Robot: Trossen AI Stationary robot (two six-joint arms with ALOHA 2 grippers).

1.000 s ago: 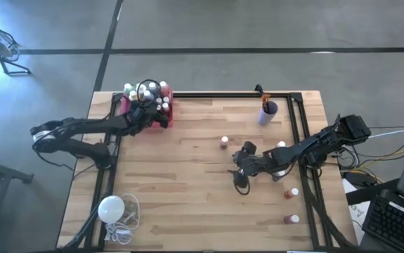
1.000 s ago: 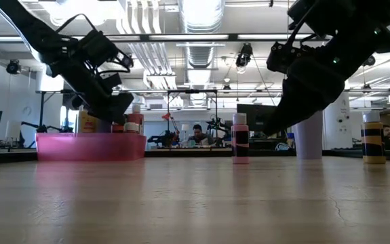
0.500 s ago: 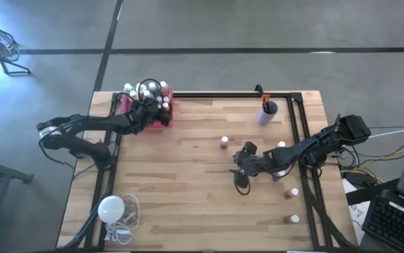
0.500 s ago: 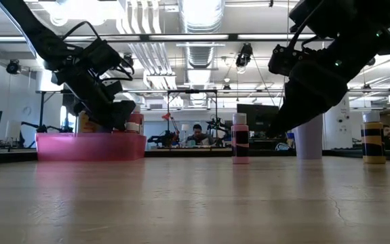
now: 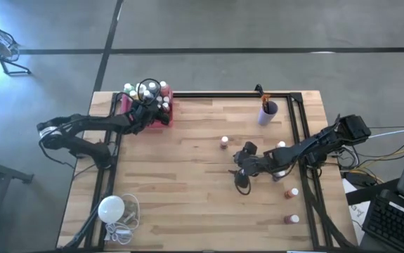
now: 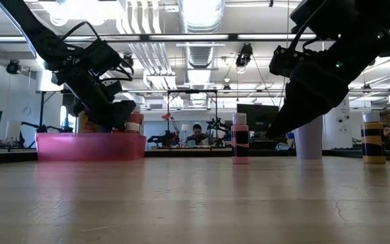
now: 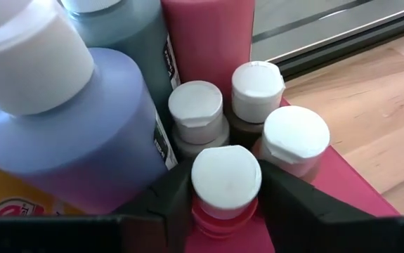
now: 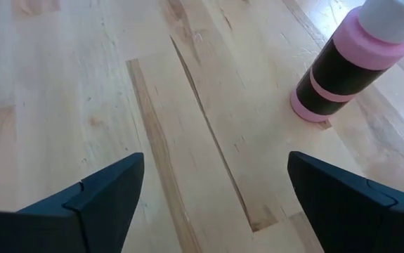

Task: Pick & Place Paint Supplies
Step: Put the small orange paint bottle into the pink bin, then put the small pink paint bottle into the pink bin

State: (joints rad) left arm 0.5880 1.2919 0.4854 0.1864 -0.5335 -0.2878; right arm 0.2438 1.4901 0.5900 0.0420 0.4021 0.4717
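A pink bin [image 5: 161, 112] crowded with white-capped paint bottles [image 7: 194, 112] sits at the far left of the wooden table [image 5: 187, 183], where the left gripper [image 7: 224, 200] brackets a pink bottle [image 7: 225, 184], though whether it grips cannot be told. The right gripper [image 8: 216, 186] hangs with fingers spread wide and empty over bare planks, a pink-and-black bottle [image 8: 356, 60] just beside it. Labels on the bottles cannot be read; a purple cup [image 5: 267, 112], more loose bottles [image 5: 291, 192] and a white bulb [image 5: 110, 208] with its cord dot the table, an open workshop behind.
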